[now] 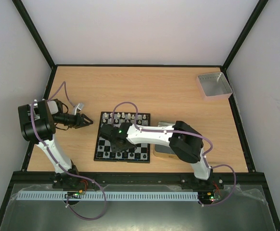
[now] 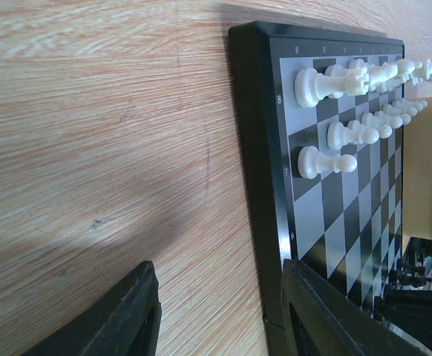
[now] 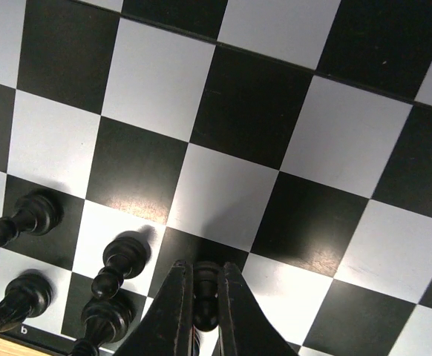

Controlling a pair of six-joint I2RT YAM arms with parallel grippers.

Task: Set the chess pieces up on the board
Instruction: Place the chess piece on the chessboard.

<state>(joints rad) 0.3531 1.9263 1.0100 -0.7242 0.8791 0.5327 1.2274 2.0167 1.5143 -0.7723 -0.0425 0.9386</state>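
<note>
Black tiny chess piece (image 3: 205,298) is pinched tight in the right gripper (image 3: 204,271); set down crooked, it may knock nearby black pawns (image 3: 121,258) over. Left gripper (image 2: 220,276) gapes, empty.

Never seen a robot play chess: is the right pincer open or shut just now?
Shut: the right pincer squeezes a black piece between its fingers.

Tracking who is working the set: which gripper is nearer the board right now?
Right. The right gripper hangs directly over the board, shut on a black piece. The left gripper sits open over the table, just off the board's left edge.
</note>
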